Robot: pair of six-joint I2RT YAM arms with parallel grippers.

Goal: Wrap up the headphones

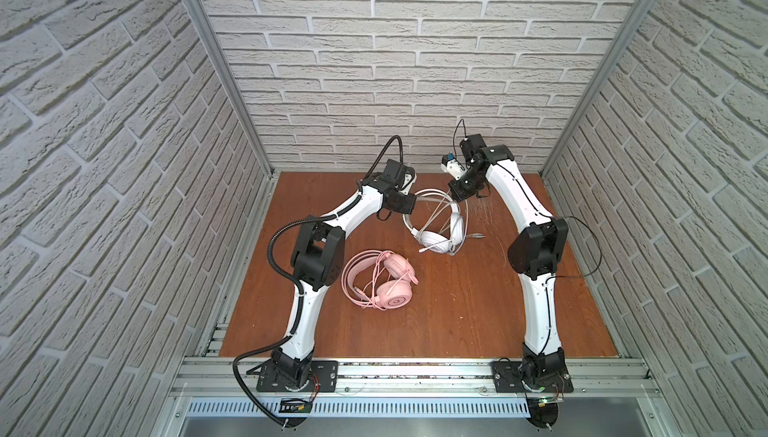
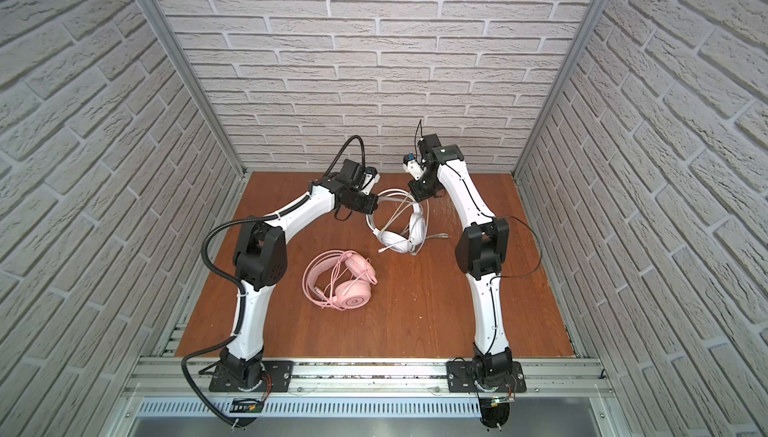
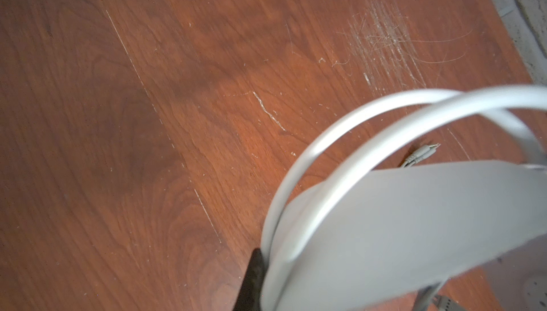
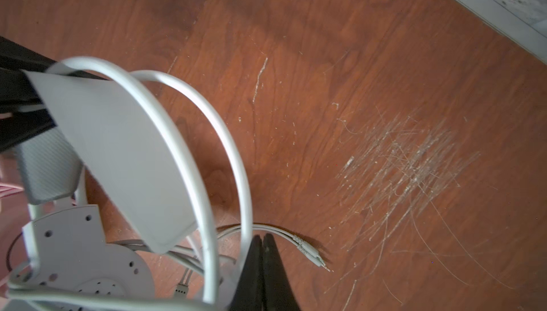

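Observation:
The white headphones (image 1: pixel 434 239) (image 2: pixel 395 241) lie at the back middle of the table, with their headband raised. My left gripper (image 1: pixel 412 203) (image 2: pixel 376 205) is shut on that headband. In the left wrist view only one black finger (image 3: pixel 253 277) shows, against the white headband tube (image 3: pixel 296 176) and the grey band (image 3: pixel 414 220). My right gripper (image 1: pixel 451 196) (image 4: pixel 262 237) is shut just beside the headband, and I see nothing between its tips. Thin cord strands (image 1: pixel 438 210) rise towards it. The cord's plugs (image 4: pixel 310 253) (image 1: pixel 478 236) rest on the wood. The pink headphones (image 1: pixel 390 295) (image 2: pixel 353 295) lie apart, nearer the front.
The wooden table (image 1: pixel 436 322) is closed in by brick-pattern walls on three sides, with an aluminium rail (image 1: pixel 415 372) along the front. A patch of scratches (image 4: pixel 399 161) marks the wood to the right of the white headphones.

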